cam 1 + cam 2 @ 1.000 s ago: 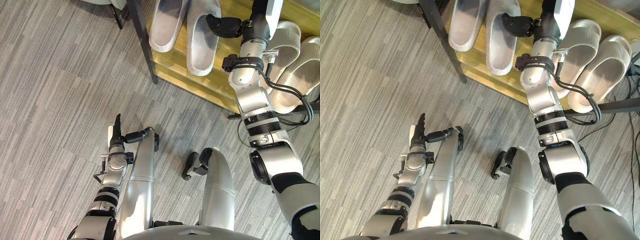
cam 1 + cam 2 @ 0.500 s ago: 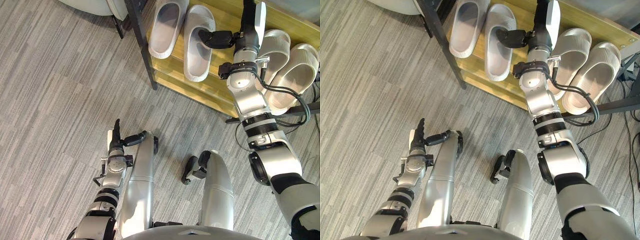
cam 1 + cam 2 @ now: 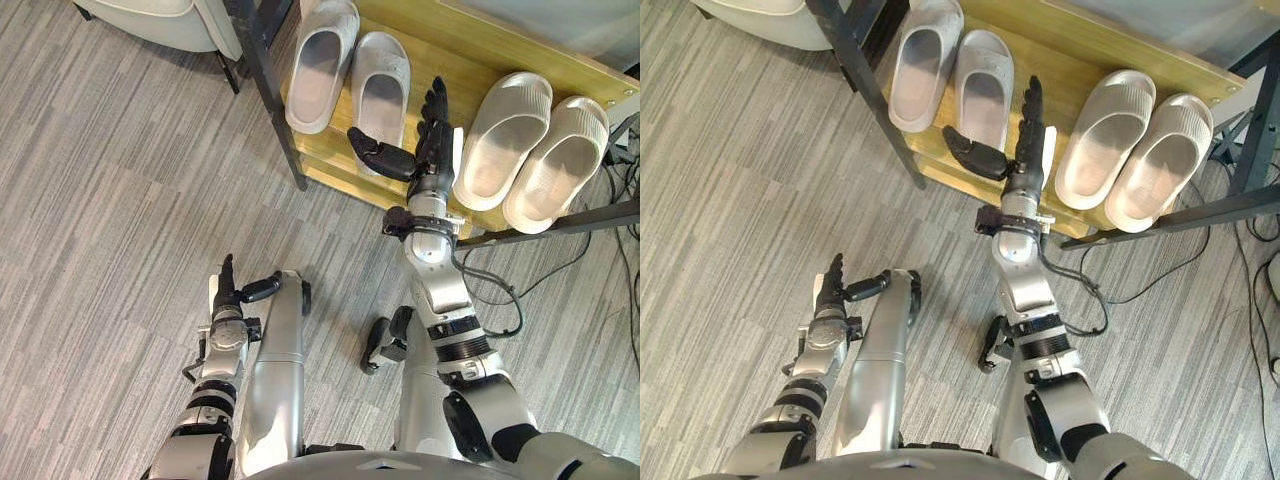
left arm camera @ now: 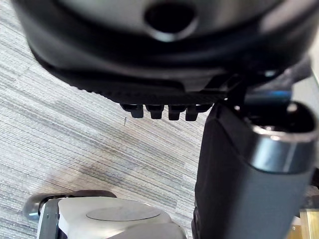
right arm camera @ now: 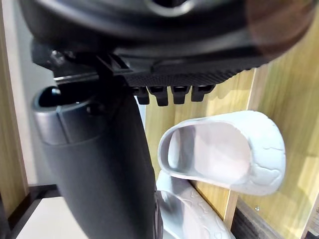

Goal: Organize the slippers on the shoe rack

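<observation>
The right hand (image 3: 430, 145) has come back off the inner grey slipper (image 3: 381, 88), which it was reaching into a moment ago. It now hangs over the front edge of the shoe rack (image 3: 470, 48), between the grey pair and the cream pair (image 3: 528, 148). Its fingers are straight and close together, the thumb is spread wide toward the grey side, and it holds nothing. All four slippers lie on the wooden shelf in two pairs, well apart from each other. The outer grey slipper (image 3: 320, 62) sits further in, and its partner lies just beside it but nearer the front edge. The thumb tip overlaps that nearer slipper's end in the head views, and contact cannot be told from here. The step looks like clearing away after placing, so the hand should draw straight back with the thumb lifted, so it does not drag the slipper forward. If the pair needs evening up, a flat-fingered push along the slipper's length would serve better than a sideways nudge. The left hand (image 3: 226, 290) hangs low beside the leg, fingers straight, thumb out.
</observation>
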